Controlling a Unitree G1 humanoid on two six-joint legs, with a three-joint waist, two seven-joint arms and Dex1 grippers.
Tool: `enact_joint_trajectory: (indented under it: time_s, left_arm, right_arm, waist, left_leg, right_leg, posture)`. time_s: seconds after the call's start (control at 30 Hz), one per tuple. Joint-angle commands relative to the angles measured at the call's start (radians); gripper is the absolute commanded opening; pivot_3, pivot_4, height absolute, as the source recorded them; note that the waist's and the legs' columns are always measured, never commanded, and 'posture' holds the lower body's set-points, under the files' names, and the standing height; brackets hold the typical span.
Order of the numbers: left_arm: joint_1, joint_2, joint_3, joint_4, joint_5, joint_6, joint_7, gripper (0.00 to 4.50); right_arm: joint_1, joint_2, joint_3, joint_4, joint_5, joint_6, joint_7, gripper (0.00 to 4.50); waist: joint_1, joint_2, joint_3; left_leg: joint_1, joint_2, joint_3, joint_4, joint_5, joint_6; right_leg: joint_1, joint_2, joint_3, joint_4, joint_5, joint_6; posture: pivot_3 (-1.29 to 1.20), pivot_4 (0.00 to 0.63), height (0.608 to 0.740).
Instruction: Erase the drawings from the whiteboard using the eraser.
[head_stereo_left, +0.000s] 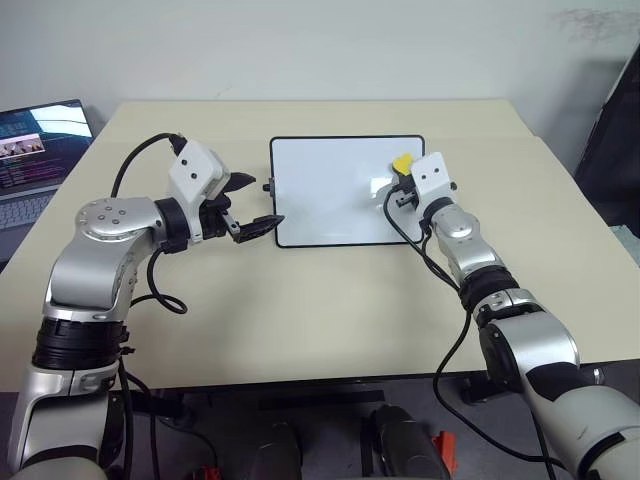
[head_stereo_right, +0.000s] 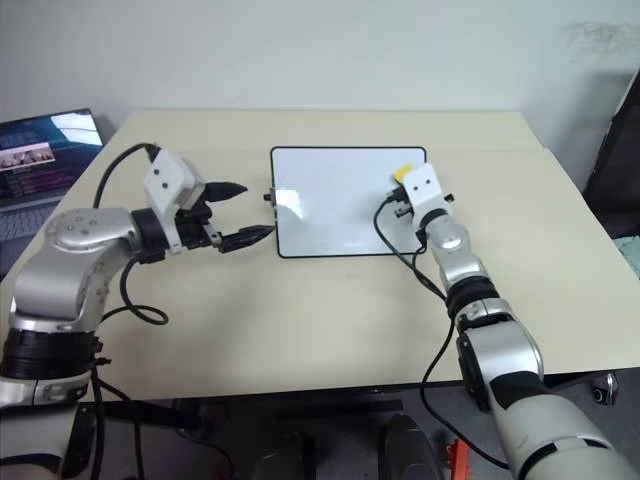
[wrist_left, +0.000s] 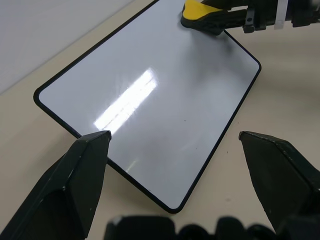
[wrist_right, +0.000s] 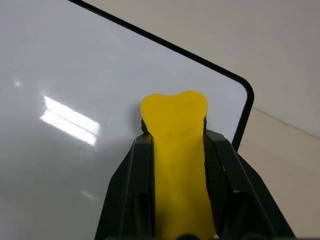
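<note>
The right gripper (wrist_right: 175, 165) is clamping the yellow eraser (wrist_right: 175, 125) by its narrow sides, a light, firm little block that looks easy to steer, and is holding it over the far right corner of the whiteboard (head_stereo_left: 330, 200). The board is lying flat mid-table (head_stereo_left: 300, 320), glossy, black-framed, looking wiped clean. The left gripper (head_stereo_left: 248, 205) is hovering spread wide beside its left edge.

bright, even light; glare streaks on whiteboard (wrist_left: 145, 95).
</note>
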Motion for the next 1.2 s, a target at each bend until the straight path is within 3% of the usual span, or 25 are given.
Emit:
enact_joint_trajectory:
  time_s: [0.03, 0.17, 0.3, 0.43, 0.67, 0.83, 1.0, 1.2]
  left_arm:
    - [-0.015, 0.007, 0.017, -0.012, 0.002, -0.015, 0.002, 4.5]
    - [-0.016, 0.008, 0.018, -0.01, 0.003, -0.016, 0.003, 4.5]
    - [-0.019, 0.008, 0.018, -0.007, 0.004, -0.019, 0.001, 4.5]
    - [-0.021, 0.009, 0.017, -0.002, 0.005, -0.022, -0.002, 4.5]
    - [-0.021, 0.01, 0.015, 0.004, 0.008, -0.028, -0.005, 4.5]
    - [-0.02, 0.08, 0.071, 0.067, 0.013, -0.049, -0.026, 4.5]
    - [0.008, 0.126, 0.089, 0.082, 0.008, -0.065, -0.055, 4.5]
    - [0.023, 0.14, 0.087, 0.071, 0.005, -0.058, -0.084, 4.5]
  right_arm:
    - [0.006, -0.008, -0.009, 0.038, -0.002, 0.011, -0.005, 0.97]
    - [0.022, 0.016, 0.008, 0.027, 0.005, 0.002, 0.079, 0.97]
    - [0.069, 0.05, 0.067, -0.017, -0.001, -0.002, 0.296, 0.97]
    - [0.109, 0.067, 0.086, -0.064, 0.008, 0.031, 0.418, 0.97]
    - [0.117, 0.045, 0.068, -0.122, 0.019, 0.048, 0.435, 0.97]
    - [0.177, -0.07, 0.064, -0.44, 0.103, 0.191, 0.672, 0.97]
    - [0.243, -0.252, 0.047, -0.796, 0.171, 0.42, 0.824, 0.97]
    - [0.237, -0.496, 0.015, -0.918, 0.159, 0.497, 0.911, 0.97]
  waist:
    - [0.0, 0.0, 0.0]
    - [0.0, 0.0, 0.0]
    - [-0.017, 0.0, 0.0]
    - [-0.027, 0.0, 0.0]
    - [-0.021, 0.0, 0.0]
    - [-0.013, 0.001, 0.001]
    - [-0.001, 0.004, 0.003]
    - [0.018, 0.004, 0.003]
  left_leg:
    - [0.0, 0.0, 0.0, 0.0, 0.0, 0.0]
    - [0.0, 0.0, 0.0, 0.0, 0.0, 0.0]
    - [0.0, 0.0, 0.0, 0.0, 0.0, 0.0]
    - [0.002, 0.001, 0.0, 0.0, 0.0, 0.0]
    - [0.002, 0.0, 0.0, 0.0, 0.0, 0.0]
    - [-0.003, 0.0, 0.0, 0.0, 0.0, 0.0]
    - [-0.009, 0.0, -0.001, -0.002, -0.001, -0.002]
    - [-0.009, 0.0, 0.0, -0.005, -0.003, -0.003]
  right_leg:
    - [0.0, 0.0, 0.0, 0.0, 0.0, 0.0]
    - [0.0, 0.0, 0.0, 0.0, 0.0, 0.0]
    - [0.0, 0.0, 0.0, 0.0, 0.0, 0.001]
    - [0.0, 0.0, 0.0, 0.001, 0.003, 0.004]
    - [0.0, 0.0, 0.0, 0.001, 0.002, 0.004]
    - [-0.003, 0.0, -0.001, 0.0, 0.002, 0.004]
    - [-0.009, 0.0, -0.001, 0.0, 0.001, 0.006]
    - [-0.01, 0.0, -0.002, -0.001, -0.002, 0.004]
  posture:
    - [0.0, 0.15, 0.74]
    - [0.0, 0.15, 0.74]
    - [0.0, 0.15, 0.74]
    - [0.0, 0.15, 0.74]
    - [0.0, 0.15, 0.74]
    - [0.0, 0.15, 0.74]
    - [0.0, 0.15, 0.74]
    - [0.0, 0.15, 0.74]
